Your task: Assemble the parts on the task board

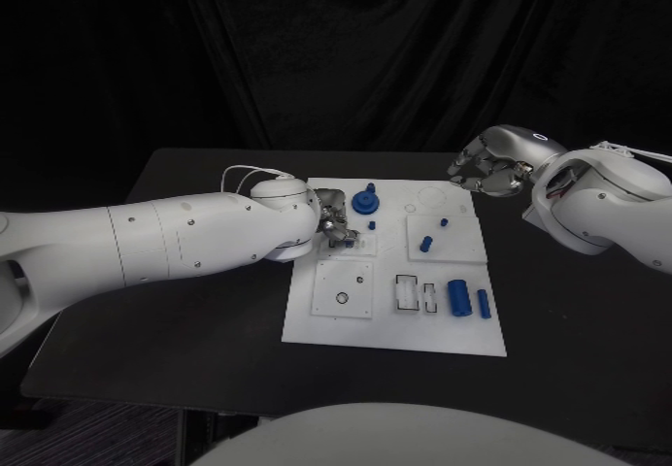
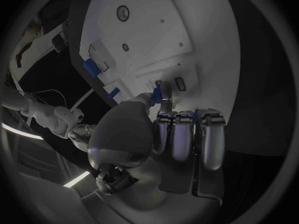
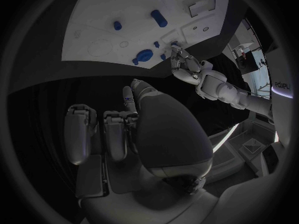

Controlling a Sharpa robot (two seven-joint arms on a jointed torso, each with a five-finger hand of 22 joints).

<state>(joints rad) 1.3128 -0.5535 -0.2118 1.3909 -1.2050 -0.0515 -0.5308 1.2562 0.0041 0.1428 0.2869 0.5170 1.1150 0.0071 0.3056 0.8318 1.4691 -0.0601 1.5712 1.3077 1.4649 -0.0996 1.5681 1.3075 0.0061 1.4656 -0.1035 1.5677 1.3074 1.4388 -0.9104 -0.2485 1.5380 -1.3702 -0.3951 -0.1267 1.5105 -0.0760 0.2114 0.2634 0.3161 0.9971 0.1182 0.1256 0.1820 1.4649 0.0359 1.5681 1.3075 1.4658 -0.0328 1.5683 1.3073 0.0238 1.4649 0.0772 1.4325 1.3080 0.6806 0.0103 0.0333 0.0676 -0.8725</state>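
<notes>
Left hand [image 1: 330, 221] is reaching over the white task board's [image 1: 316, 330] upper left part, pinching a small blue part [image 2: 165, 91] between thumb and finger just above the board. Right hand [image 1: 486, 167] is hovering off the board's far right corner, fingers curled on nothing. Two blue cylinders [image 1: 469, 297] are lying near the board's right edge.

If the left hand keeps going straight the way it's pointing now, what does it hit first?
Probably the white board itself: the left hand points down at it, pinching a small blue piece just above a slot. Depth is hard to judge.
</notes>
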